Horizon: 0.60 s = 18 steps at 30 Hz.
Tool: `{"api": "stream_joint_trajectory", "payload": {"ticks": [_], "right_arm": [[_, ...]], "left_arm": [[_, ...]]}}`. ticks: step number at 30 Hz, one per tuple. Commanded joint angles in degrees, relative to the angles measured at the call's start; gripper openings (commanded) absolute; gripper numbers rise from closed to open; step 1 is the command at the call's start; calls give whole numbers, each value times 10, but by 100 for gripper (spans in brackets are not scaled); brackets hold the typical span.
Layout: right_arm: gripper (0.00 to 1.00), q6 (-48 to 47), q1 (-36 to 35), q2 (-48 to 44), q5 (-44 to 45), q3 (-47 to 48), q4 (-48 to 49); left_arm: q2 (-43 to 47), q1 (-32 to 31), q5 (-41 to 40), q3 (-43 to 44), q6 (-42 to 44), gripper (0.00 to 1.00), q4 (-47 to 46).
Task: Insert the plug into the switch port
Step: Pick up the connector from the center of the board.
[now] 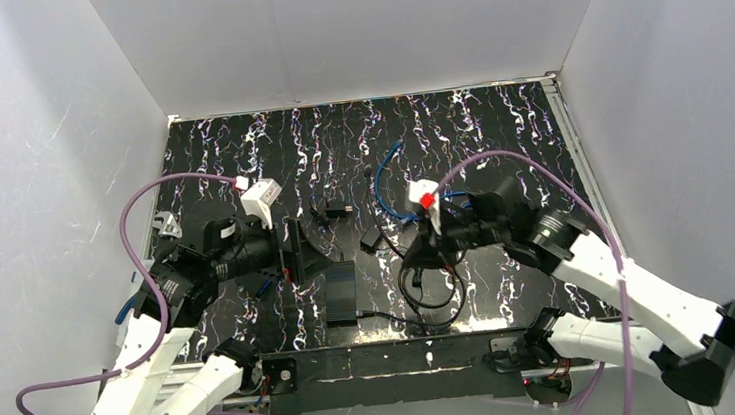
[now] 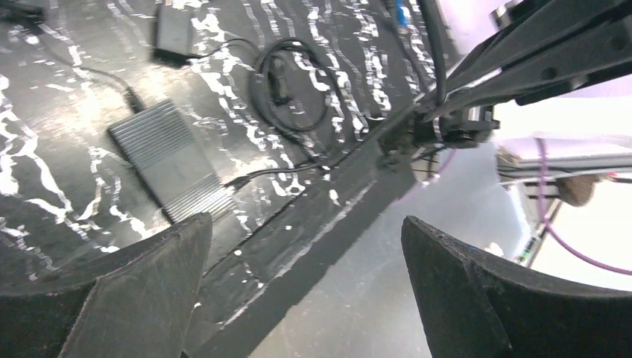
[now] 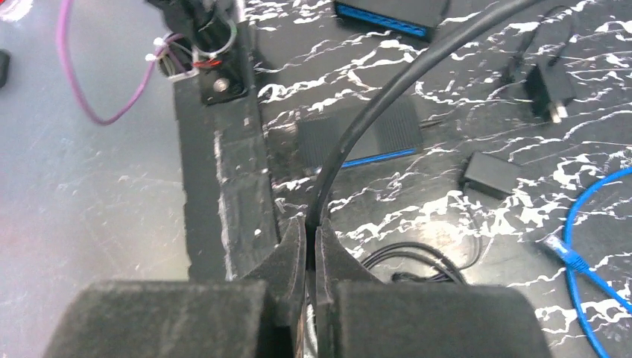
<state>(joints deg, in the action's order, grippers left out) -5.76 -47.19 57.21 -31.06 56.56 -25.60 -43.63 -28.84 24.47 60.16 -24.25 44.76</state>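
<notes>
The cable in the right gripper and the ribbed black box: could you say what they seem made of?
Black cable: probably rubber or PVC sheath, smooth with a soft sheen, curving freely from the right gripper. Ribbed box: matte black, fine parallel ridges; plastic or metal, unclear.

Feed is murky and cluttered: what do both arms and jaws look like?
The left arm and right arm have white shells, black joints and black wrists. A purple cable loops along each. Jaws are blunt black wedges. A white block with a red mark tops the right wrist.
</notes>
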Motion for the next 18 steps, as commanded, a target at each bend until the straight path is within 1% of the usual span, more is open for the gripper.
{"api": "stream_joint_trajectory", "payload": {"ticks": [1,7,11,18], "right_arm": [[1,-47,-17,-93,-90,-35,-3],[1,-105,-31,-141,-134,-44,-26],[1,-114,-38,-160,-166,-54,-1],[1,-136,-55,-172,-166,-66,31]], "left_arm": [[5,0,106,34,-41,98,-28],[14,0,161,42,-118,98,-90],[21,0,188,36,-164,98,-133],[30,0,206,6,-272,98,-234]]}}
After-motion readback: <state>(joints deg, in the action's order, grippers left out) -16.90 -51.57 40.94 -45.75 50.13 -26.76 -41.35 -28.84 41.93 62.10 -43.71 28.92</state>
